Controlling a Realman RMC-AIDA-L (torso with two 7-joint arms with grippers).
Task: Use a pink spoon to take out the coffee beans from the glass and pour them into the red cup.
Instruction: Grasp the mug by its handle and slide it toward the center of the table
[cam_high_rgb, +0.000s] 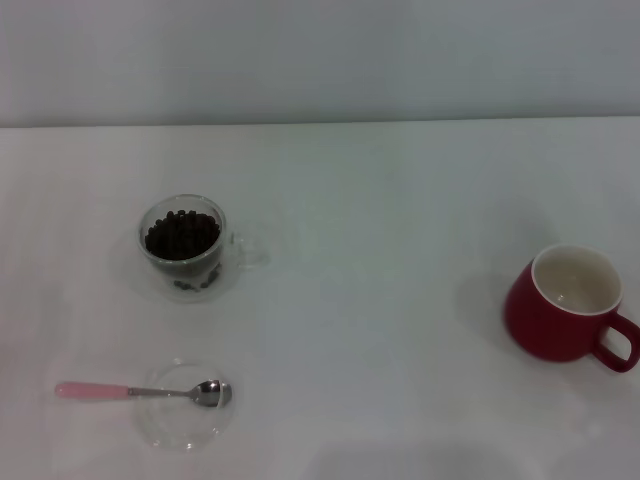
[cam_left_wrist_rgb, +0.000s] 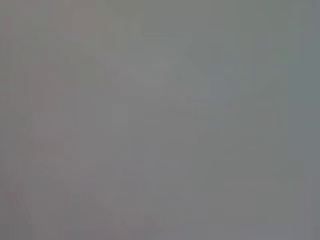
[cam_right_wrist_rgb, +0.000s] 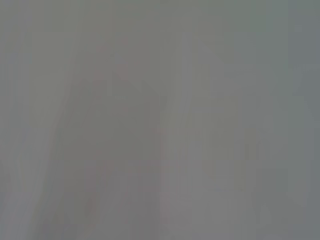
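Note:
In the head view the glass (cam_high_rgb: 184, 246) stands left of centre on the white table, its clear handle pointing right, filled with dark coffee beans (cam_high_rgb: 181, 235). Nearer the front left lies the pink spoon (cam_high_rgb: 140, 391), its metal bowl resting on a flat clear saucer (cam_high_rgb: 186, 404) and its pink handle pointing left. The red cup (cam_high_rgb: 566, 304) stands at the right, white inside, empty, its handle toward the front right. Neither gripper shows in the head view. Both wrist views show only a plain grey surface.
The white table (cam_high_rgb: 380, 300) runs back to a pale wall. Open tabletop lies between the glass and the red cup.

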